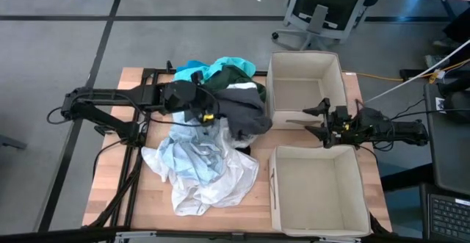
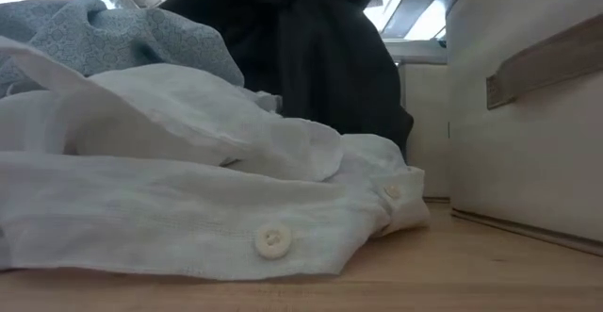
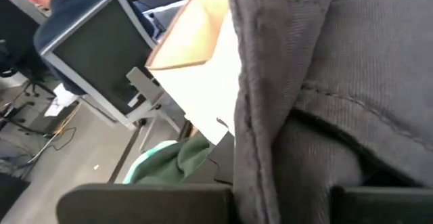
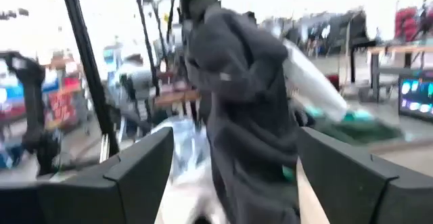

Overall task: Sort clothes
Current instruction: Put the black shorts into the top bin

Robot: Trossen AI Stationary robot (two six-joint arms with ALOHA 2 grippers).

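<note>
Table (image 1: 110, 191): wooden, clothes heap (image 1: 209, 151).
Left gripper (image 1: 208, 115): clamps grey garment (image 3: 352, 82).
Low view only: shirt button (image 2: 272, 240).
Right gripper (image 1: 317, 121): wide, empty.

From my seat, the pile of clothes (image 1: 209, 144) fills the middle of the surface (image 1: 110, 191), leaving bare wood along its left edge. Two beige boxes (image 1: 316, 188) wall off the right side — the narrow gap between them is taken by my right hand (image 1: 326, 124), spread wide. Both box interiors lie clear from above.
</note>
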